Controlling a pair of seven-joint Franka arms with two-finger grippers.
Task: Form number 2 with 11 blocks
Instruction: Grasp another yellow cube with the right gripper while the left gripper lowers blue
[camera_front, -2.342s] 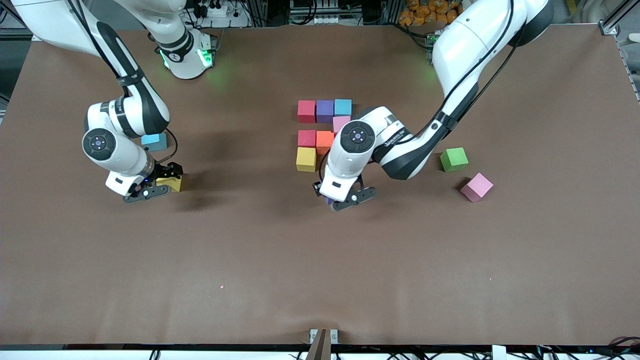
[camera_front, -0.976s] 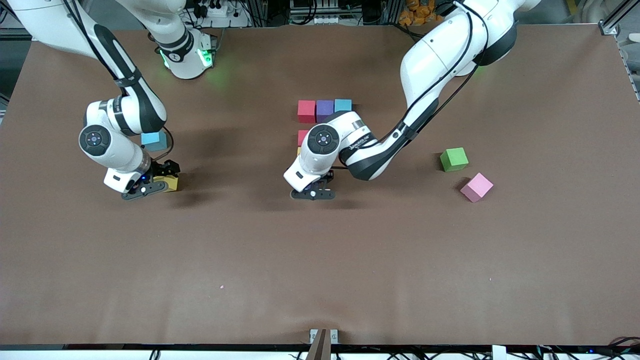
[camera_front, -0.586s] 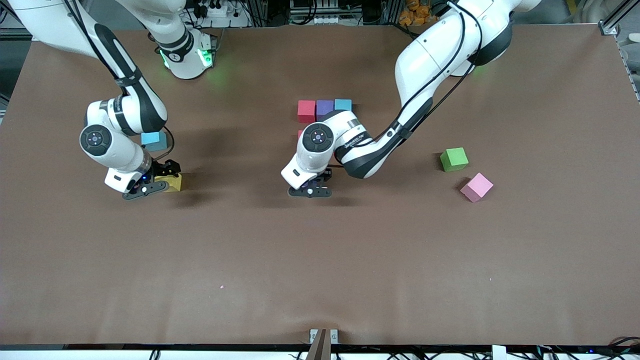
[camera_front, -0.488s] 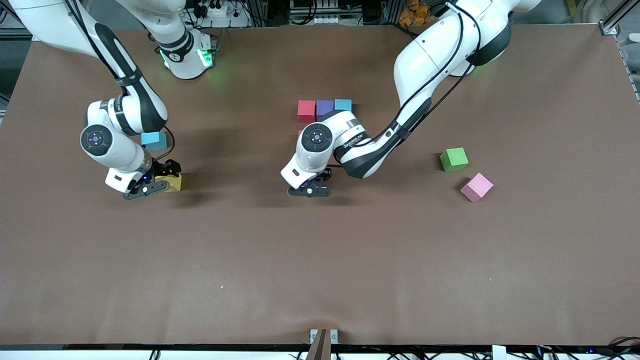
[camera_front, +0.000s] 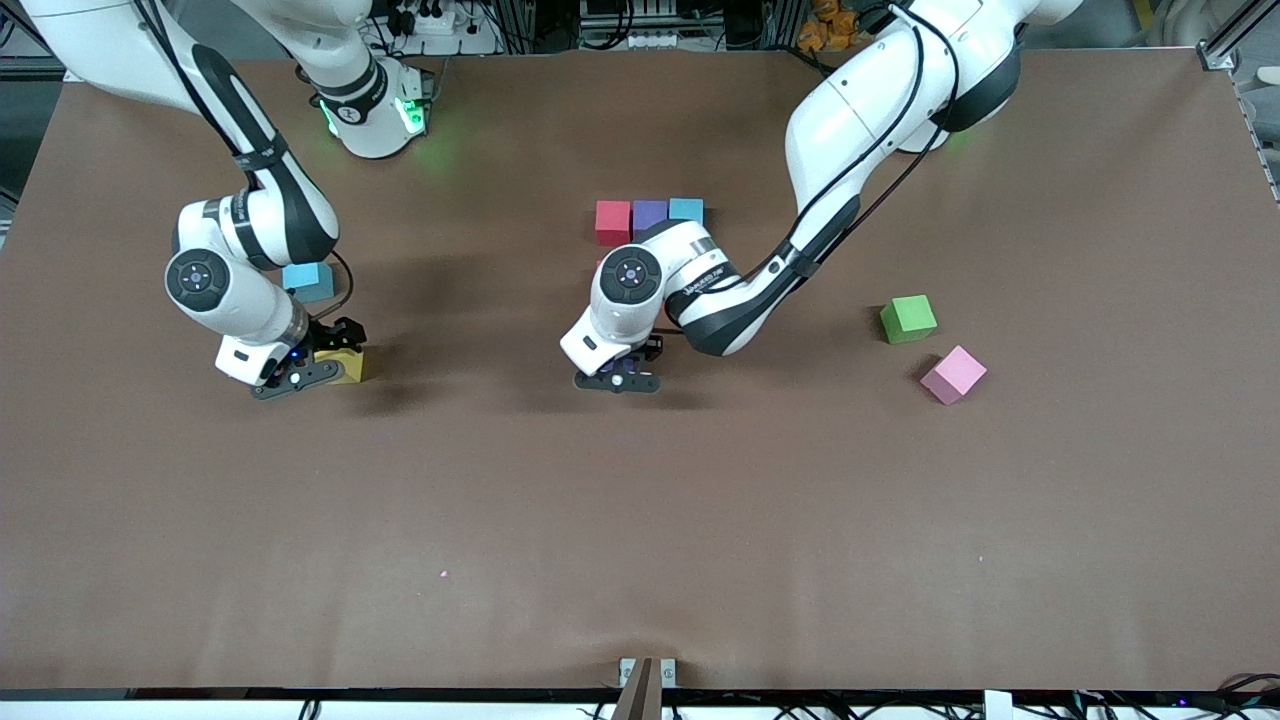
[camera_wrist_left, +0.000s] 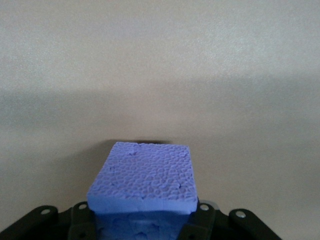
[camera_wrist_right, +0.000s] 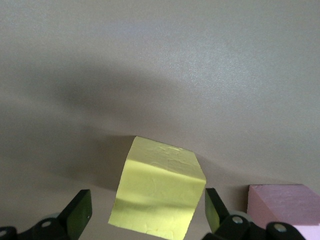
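A row of red (camera_front: 612, 222), purple (camera_front: 649, 214) and light blue (camera_front: 686, 209) blocks forms the number 2's row farthest from the front camera. The left arm hides the rest of that figure. My left gripper (camera_front: 617, 381) (camera_wrist_left: 145, 222) is shut on a purple block (camera_wrist_left: 145, 182), low over the table beside the figure. Toward the right arm's end, my right gripper (camera_front: 303, 374) (camera_wrist_right: 145, 212) is open, its fingers (camera_wrist_right: 77, 212) on either side of a yellow block (camera_front: 347, 368) (camera_wrist_right: 160, 192) on the table, apart from it.
A light blue block (camera_front: 306, 283) lies by the right arm's wrist. A pink block's corner (camera_wrist_right: 280, 202) shows beside the yellow one in the right wrist view. A green cube (camera_front: 908, 318) and a tilted pink block (camera_front: 953, 374) lie toward the left arm's end.
The left arm has carried the purple block toward the right arm's end and now covers more of the figure. In the last second it barely moved. The right gripper stays around the yellow block.
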